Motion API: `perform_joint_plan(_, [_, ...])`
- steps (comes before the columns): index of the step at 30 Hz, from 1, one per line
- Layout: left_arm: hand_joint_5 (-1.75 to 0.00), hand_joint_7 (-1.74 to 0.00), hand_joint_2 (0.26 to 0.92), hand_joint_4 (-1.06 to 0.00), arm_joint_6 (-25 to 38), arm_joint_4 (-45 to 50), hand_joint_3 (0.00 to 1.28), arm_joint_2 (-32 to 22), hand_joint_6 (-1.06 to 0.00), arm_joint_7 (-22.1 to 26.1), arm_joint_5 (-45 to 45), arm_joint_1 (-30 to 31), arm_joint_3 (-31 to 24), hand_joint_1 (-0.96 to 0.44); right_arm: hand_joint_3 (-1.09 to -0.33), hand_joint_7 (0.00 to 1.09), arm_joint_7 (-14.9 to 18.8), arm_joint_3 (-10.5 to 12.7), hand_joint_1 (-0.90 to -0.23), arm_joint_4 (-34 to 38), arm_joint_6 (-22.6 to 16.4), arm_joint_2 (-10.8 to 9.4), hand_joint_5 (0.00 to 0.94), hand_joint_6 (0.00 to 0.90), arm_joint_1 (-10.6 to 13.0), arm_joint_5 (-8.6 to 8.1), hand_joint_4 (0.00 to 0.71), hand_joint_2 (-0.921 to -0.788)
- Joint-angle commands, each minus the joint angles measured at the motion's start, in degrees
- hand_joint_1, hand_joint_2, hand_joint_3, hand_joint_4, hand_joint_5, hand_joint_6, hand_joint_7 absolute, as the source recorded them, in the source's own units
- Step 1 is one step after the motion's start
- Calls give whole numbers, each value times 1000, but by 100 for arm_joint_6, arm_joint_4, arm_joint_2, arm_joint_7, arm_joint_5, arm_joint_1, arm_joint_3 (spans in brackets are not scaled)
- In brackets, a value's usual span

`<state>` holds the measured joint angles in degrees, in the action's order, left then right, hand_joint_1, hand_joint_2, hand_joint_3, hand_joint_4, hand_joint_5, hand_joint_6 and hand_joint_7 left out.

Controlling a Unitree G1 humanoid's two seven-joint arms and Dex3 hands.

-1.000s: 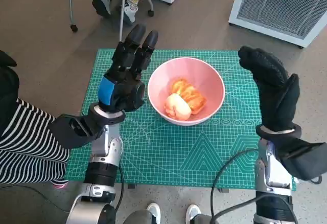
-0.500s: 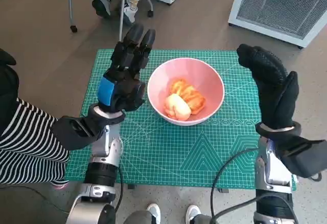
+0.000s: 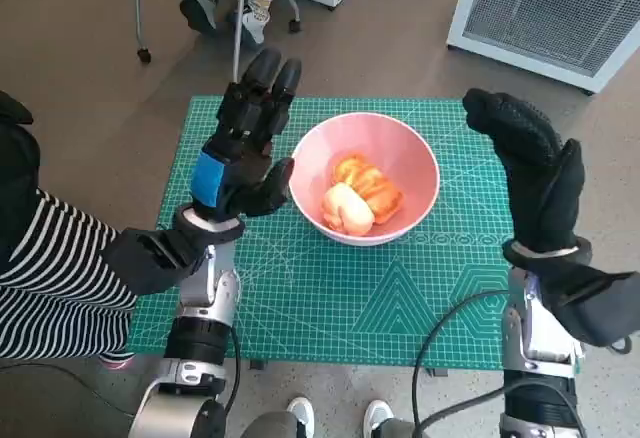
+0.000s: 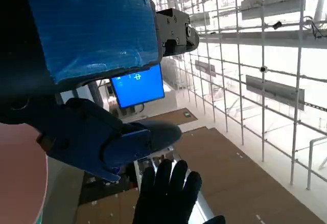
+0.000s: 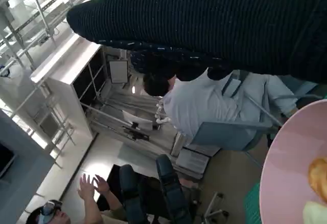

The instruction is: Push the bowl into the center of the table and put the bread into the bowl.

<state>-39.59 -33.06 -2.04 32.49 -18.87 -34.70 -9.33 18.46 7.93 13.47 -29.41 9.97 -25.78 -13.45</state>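
A lab around me, green cutting mat (image 3: 330,298) as my worktop, white vented equipment cabinets (image 3: 545,13), metal scaffolding (image 4: 245,40), wall monitor (image 4: 137,85)

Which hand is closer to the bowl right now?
The left hand, the black one with blue tape: its thumb almost reaches the rim of the pink bowl. The gloved right hand is raised well clear of the bowl's other side.

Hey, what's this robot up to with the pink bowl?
It has a pink bowl standing on a green cutting mat, with pieces of bread already inside. Its left hand is raised beside the bowl and its gloved right hand on the other side; both are open and hold nothing.
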Motion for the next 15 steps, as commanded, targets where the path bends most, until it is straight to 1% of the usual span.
perform_joint_plan(1, [-66, -339, 747, -86, -99, -102, 732, -47, 1, 9, 42, -78, 24, -208, -718, 348, 74, 14, -680, 78, 43, 18, 0, 139, 69, -54, 179, -921])
perform_joint_plan(4, [-70, -342, 745, -89, -84, -111, 733, -72, 1, 13, 68, -87, 40, -204, -718, 348, 101, 22, -680, 95, 39, 14, 0, 139, 56, -82, 179, -921])
perform_joint_plan(6, [-81, -377, 741, -98, -45, -82, 721, -106, 1, 15, 109, -83, 68, -194, -718, 348, 120, 23, -679, 106, 37, 4, 0, 140, 38, -109, 179, -921])
perform_joint_plan(11, [-111, -418, 751, -98, -9, -76, 682, -143, 1, 36, 84, -100, 80, -180, -717, 347, 125, 11, -677, 126, 34, -21, 1, 141, 8, -108, 180, -921])
perform_joint_plan(15, [-126, -437, 751, -96, 1, -94, 681, -162, 1, 32, 52, -122, 75, -161, -717, 347, 144, 9, -675, 151, 26, -33, 1, 141, -8, -116, 180, -921])
